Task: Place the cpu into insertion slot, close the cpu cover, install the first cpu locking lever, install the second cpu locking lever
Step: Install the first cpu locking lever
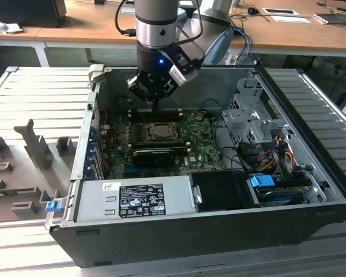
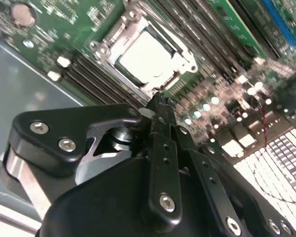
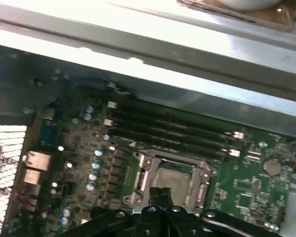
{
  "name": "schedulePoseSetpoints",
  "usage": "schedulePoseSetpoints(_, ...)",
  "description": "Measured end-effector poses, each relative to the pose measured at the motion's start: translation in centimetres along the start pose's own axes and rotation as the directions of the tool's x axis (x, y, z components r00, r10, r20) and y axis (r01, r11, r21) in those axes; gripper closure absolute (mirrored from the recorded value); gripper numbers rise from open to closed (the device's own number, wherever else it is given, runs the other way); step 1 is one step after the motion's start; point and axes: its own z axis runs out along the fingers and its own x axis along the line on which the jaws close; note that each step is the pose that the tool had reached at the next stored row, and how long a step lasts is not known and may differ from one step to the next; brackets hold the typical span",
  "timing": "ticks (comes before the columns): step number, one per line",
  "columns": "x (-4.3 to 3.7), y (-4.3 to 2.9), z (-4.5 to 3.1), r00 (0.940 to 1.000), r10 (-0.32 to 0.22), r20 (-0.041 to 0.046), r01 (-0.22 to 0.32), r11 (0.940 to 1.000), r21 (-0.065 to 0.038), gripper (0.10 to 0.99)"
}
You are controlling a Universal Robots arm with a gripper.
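Pincer (image 2: 158, 106) first: both black fingers (image 2: 164, 148) are pressed flat together, tip to tip, with nothing caught between them. Right past those tips, just below, sits the cpu (image 2: 147, 55), pale silver top up, lying flat in the insertion slot (image 2: 173, 43). The cpu cover (image 2: 113, 35) is folded down around it, and the chip shows through the square window. In the second wrist view the tips overlap the cover's near edge; whether they touch it, I cannot tell. The levers along the frame are hard to make out, latched or not. Either side of the socket, beside the pincer, run long dark memory slots (image 2: 96, 74) on the green board (image 2: 74, 29). Farther off, the grey case wall (image 3: 138, 74) rises beyond. The pincer's own body hides the board beneath it.
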Motion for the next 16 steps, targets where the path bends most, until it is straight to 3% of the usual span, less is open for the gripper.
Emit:
schedulePoseSetpoints(3, 1.19, 0.28, 0.05, 1.0000, 0.000, 0.0002, 0.000, 1.0000, 0.000, 0.980)
schedulePoseSetpoints(6, 3.06, 0.72, 0.15, 1.0000, 0.002, 0.0005, -0.002, 1.0000, 0.000, 0.980)
schedulePoseSetpoints(9, 3.63, 0.87, 0.42, 1.0000, 0.002, 0.0004, -0.002, 1.0000, 0.000, 0.980)
schedulePoseSetpoints(12, 3.94, 0.96, 0.84, 0.9990, 0.044, 0.0018, -0.044, 0.9990, 0.001, 0.980)
schedulePoseSetpoints(16, 4.21, 1.89, 1.14, 0.9989, 0.046, 0.0019, -0.046, 0.9989, 0.001, 0.980)
